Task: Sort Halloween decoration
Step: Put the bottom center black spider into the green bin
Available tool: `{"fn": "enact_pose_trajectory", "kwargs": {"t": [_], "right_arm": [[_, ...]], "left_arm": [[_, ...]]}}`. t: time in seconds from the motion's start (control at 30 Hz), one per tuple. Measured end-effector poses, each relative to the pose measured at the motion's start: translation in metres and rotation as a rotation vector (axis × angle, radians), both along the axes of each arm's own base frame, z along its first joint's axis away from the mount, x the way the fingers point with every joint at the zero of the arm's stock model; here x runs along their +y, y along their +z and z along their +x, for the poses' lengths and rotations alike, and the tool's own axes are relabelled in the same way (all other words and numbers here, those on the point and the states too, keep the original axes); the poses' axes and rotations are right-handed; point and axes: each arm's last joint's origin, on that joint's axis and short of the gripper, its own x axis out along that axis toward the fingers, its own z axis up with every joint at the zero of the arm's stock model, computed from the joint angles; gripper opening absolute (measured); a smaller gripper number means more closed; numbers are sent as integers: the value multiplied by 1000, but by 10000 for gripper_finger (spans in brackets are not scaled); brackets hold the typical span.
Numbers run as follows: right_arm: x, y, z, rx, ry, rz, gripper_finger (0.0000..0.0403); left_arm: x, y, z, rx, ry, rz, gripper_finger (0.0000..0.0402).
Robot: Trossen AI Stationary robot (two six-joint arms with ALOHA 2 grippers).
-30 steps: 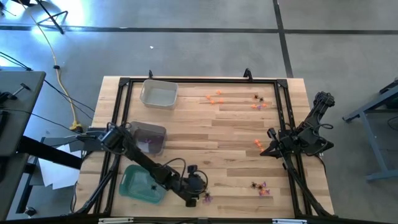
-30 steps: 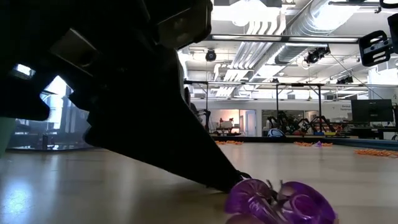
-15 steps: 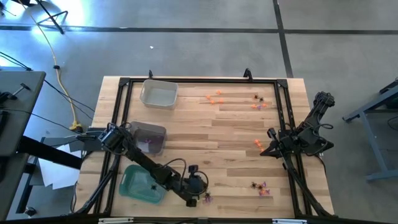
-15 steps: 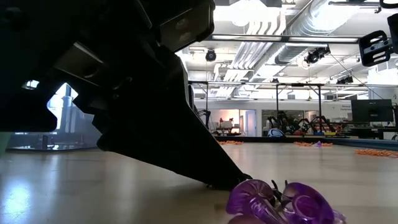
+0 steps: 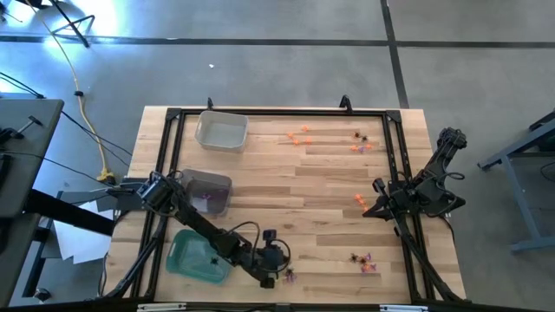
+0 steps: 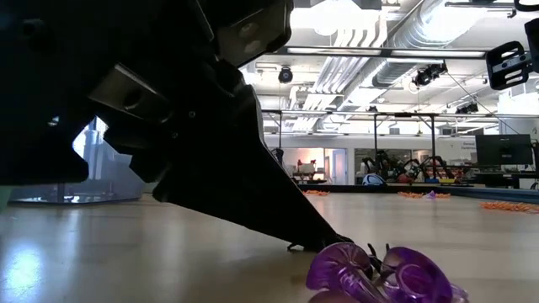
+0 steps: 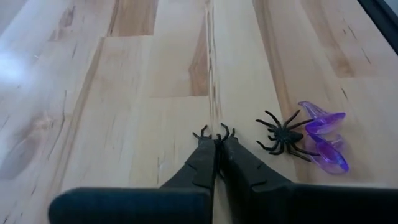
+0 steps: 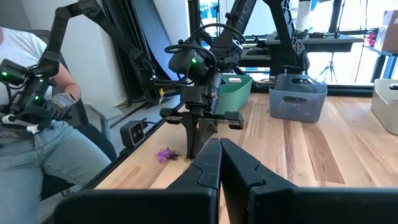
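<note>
While pressed to the tabletop at the near edge:
Left gripper (image 7: 217, 144): fingers clamped together on a small black spider (image 7: 214, 133), legs poking out past the tips.
Just beside the tips: a second black spider (image 7: 281, 135), touching two purple trinkets (image 7: 323, 138).
Behind the gripper: green tray (image 5: 198, 256), then a grey tray (image 5: 211, 185).
Far off: orange trinkets (image 5: 299, 135) scattered across the table (image 5: 321, 186).
Right gripper (image 8: 220, 144): closed, parked at the table's right edge, empty.
</note>
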Motion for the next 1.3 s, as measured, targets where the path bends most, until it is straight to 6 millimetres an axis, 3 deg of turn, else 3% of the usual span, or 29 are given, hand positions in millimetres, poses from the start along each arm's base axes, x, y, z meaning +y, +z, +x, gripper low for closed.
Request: {"fn": "enact_pose_trajectory", "kwargs": {"t": [0.33,0.7,0.87,1.07,1.3], "right_arm": [[0,0,0,0,0,0,0],[0,0,0,0,0,0,0],[0,0,0,0,1,0,0],[0,0,0,0,0,0,0],[0,0,0,0,0,0,0]], "left_arm": [[-2,17,-4,-27,1,-2,4],[-15,74,-26,-80,8,-72,5],[-17,102,-57,-14,70,-82,5],[-20,126,-110,50,221,-76,5],[-23,132,-171,141,414,-124,5]]}}
